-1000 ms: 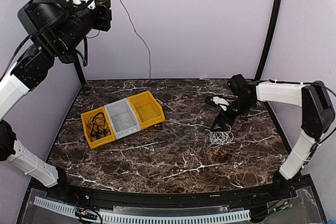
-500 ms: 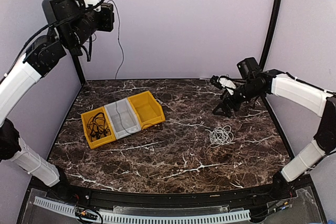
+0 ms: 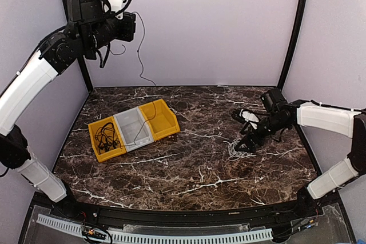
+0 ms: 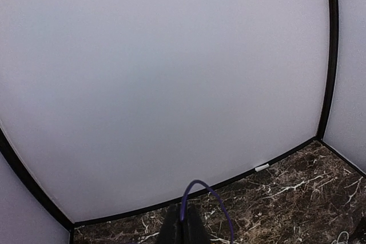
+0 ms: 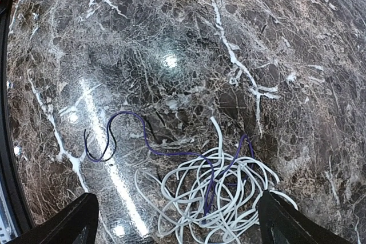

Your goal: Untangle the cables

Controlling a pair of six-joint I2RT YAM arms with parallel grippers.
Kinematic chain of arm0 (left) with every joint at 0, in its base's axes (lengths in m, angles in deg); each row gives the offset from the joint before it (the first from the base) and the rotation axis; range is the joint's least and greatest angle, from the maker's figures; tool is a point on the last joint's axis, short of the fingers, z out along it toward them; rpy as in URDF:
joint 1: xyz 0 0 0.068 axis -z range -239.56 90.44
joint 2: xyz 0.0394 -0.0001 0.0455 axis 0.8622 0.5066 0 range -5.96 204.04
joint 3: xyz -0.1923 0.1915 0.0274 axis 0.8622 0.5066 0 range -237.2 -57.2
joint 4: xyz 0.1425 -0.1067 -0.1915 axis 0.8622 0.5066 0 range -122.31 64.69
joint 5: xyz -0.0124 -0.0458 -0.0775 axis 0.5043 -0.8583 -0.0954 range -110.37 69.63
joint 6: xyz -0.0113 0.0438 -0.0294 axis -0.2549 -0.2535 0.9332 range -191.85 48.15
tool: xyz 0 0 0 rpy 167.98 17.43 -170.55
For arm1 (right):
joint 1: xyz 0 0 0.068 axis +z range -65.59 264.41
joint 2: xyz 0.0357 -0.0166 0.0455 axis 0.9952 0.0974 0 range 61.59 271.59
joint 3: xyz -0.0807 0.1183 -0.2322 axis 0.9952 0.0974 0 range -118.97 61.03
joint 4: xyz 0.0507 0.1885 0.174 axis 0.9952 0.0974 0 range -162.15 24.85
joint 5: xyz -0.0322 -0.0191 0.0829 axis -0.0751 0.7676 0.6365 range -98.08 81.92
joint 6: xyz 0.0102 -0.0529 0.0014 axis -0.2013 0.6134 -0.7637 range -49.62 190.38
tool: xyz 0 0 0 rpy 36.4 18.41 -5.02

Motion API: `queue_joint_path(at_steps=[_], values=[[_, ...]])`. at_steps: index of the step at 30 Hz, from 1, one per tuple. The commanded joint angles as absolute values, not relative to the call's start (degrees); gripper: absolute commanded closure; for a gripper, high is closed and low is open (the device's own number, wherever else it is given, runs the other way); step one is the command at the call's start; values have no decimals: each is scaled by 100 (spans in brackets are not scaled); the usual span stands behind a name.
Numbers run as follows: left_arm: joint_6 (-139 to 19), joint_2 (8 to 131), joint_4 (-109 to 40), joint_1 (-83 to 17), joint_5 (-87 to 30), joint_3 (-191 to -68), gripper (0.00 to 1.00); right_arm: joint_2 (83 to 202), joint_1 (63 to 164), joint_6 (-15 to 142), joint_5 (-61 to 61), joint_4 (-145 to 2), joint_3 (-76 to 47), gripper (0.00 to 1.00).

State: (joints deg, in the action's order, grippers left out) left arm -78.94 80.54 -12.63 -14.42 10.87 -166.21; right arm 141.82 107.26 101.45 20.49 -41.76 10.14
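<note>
One thin purple cord [image 4: 197,182] pinched between left fingers [image 4: 194,230], right fingers [image 5: 66,224] wide apart, empty, above coiled white cable [image 5: 223,224]

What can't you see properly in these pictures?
- Left wrist view: the thin cable in the left end effector runs off the bottom edge, so its far end is out of frame.
- Top view: the black cables in the yellow bin are too small to count.
- Right wrist view: the white cable pile is cut by the bottom edge.
</note>
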Motion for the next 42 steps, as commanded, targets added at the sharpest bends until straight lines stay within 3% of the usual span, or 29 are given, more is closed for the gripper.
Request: queue_joint_path(at_steps=[1,29,42], values=[[-8098,7994,-1381,-1576,1103,-17004,100,13977,10709,10230,2129,-4668,1155,1],[-8927,8564,-2058,-2255,946,-18676,100,14145,10708,10327,2057,-4705,1261,1],[-9283,8412,-2427,-2318,1134,-18623,100,14201,10709,10359,2081,-4688,1259,1]])
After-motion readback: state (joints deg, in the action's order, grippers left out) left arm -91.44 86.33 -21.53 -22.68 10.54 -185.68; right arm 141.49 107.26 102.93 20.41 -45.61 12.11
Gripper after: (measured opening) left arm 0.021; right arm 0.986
